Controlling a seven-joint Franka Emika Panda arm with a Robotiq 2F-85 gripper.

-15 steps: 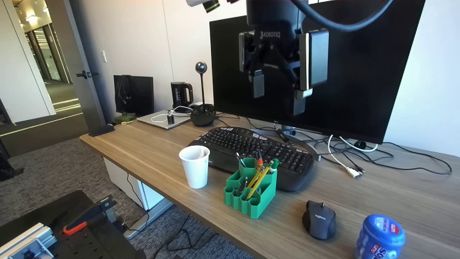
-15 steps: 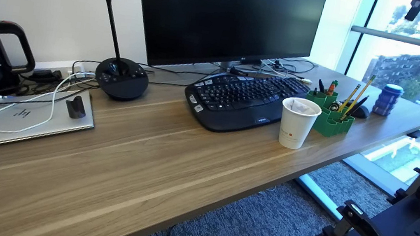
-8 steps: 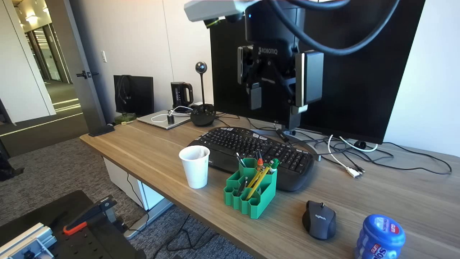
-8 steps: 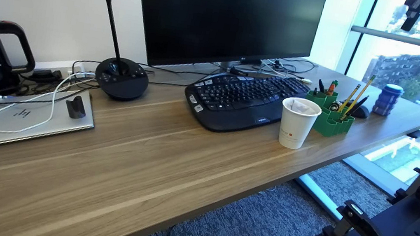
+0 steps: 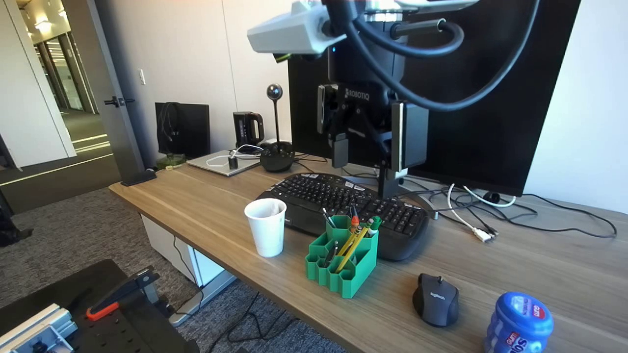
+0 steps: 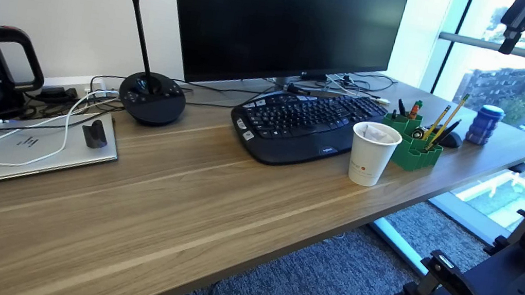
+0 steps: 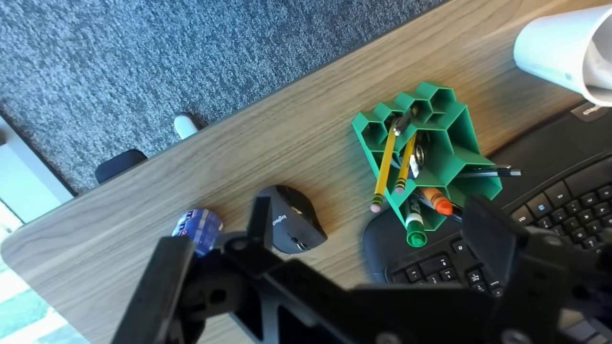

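Fingers (image 5: 339,151) spread wide and gripping nothing, the black two-fingered gripper (image 5: 364,172) has come down over the past second, while everything beneath looks unmoved to me; it now hangs nearer those things, yet touches none. Largest down there is the long wood-grain desk (image 6: 172,196), carrying the wide black flat-screen monitor (image 6: 286,26) and, before it, the curved black plastic keyboard (image 6: 307,128). Just in front of that stands the green honeycomb-celled pen holder (image 7: 440,153), in the wrist view beyond the gap between the fingers; whether it meets the keyboard I can't tell. Near it, upright, is the white paper cup (image 6: 370,156); on its other side sit the blue plastic gum jar (image 6: 484,124) and dark grey mouse (image 5: 436,300). Yellow wooden pencils (image 7: 386,165) and a green-capped marker (image 7: 416,234) lean in the holder.
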